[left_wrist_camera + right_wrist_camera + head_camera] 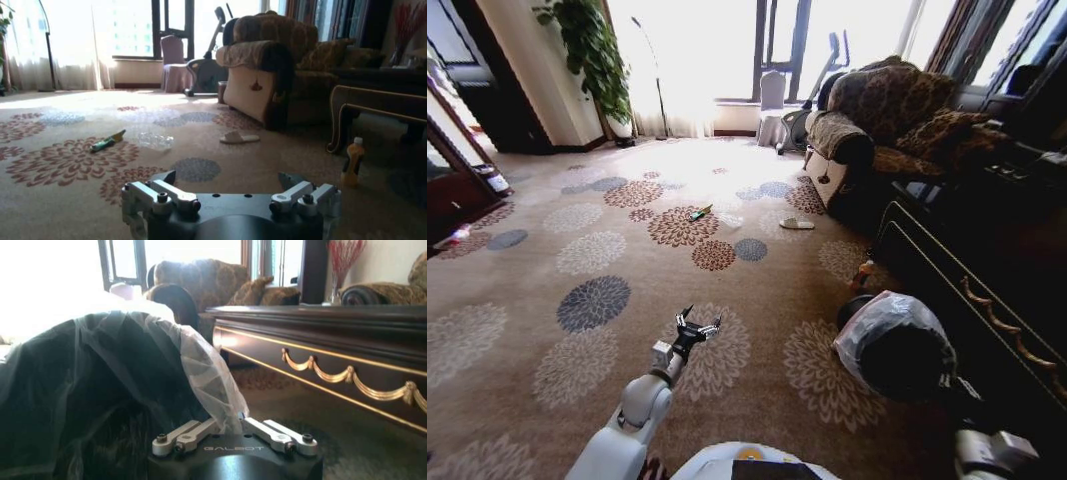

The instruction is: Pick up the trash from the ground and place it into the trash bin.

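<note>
Across the patterned carpet (547,290), largest first: brown sofa (897,125) at far right by the windows, dark sideboard with gold trim (333,355) along the robot's right. Trash bin (897,345), black with a translucent liner, is held up off the floor near the right side, rim held by the right gripper (233,427), whose jaws are closed on the liner edge. Left gripper (697,328) hangs low over the carpet, extended forward, jaws wide and holding nothing. Trash lies well ahead, apart from both arms: green foil wrapper (108,142) on a red flower motif, clear crumpled plastic (155,140) just beside it, a pale slipper (239,137) farther toward the sofa, and an white-capped yellow bottle (353,161) standing by the sideboard leg. Step looks like approach, no trash picked yet; bin contents can't be seen. Next move likely needs the base closer, then the left arm lowered onto the wrapper or the plastic.
</note>
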Controlling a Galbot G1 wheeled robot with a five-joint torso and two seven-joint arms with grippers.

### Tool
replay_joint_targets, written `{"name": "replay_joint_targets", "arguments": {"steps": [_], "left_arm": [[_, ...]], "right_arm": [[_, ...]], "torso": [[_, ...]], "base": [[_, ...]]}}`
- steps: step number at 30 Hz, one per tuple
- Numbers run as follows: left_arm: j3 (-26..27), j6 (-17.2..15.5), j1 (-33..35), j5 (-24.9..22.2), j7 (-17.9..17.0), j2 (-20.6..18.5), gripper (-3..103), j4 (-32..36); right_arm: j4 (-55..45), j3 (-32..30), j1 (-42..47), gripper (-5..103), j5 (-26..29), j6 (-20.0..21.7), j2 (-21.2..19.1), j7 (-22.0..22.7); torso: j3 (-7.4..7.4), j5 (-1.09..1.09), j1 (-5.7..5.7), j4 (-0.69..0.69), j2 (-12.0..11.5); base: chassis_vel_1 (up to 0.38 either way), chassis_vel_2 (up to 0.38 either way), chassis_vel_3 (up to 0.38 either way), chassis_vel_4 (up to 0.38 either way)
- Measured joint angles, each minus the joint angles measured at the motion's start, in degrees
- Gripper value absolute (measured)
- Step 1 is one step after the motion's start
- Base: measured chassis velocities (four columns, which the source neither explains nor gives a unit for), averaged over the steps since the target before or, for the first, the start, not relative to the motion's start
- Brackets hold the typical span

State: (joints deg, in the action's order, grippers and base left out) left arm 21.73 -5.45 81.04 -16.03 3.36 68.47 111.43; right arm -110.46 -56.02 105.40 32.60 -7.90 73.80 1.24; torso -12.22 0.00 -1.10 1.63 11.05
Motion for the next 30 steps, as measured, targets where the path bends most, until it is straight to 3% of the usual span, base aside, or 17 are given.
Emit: {"name": "replay_joint_targets", "arguments": {"steps": [16, 22, 30], "left_arm": [[-1.18, -1.87, -4.57, -2.21, 2.81, -4.51, 100, -2.1], [-5.57, -5.66, -8.4, -8.4, 4.16, -6.7, 100, -5.99], [-11.31, -6.39, -15.14, -10.46, 4.45, -6.29, 100, -13.94]], "right_arm": [[-0.64, -2.5, 4.5, 1, 1.38, 4.59, -0.34, 1.29], [-1.99, -2.86, 6.01, 1, 1.31, 5.86, 0.16, 0.94], [-2.21, -0.92, 7.07, 1, -0.61, 4.44, 2.54, -2.03]], "torso": [[0.0, 0.02, -0.01, -0.01, 0.0], [0.0, -0.01, -0.01, -0.01, 0.0], [0.0, 0.01, -0.01, -0.03, 0.0]], "base": [[-0.087, -0.078, -0.079, -0.091], [-0.137, -0.129, -0.134, -0.127], [-0.096, -0.097, -0.109, -0.096]]}}
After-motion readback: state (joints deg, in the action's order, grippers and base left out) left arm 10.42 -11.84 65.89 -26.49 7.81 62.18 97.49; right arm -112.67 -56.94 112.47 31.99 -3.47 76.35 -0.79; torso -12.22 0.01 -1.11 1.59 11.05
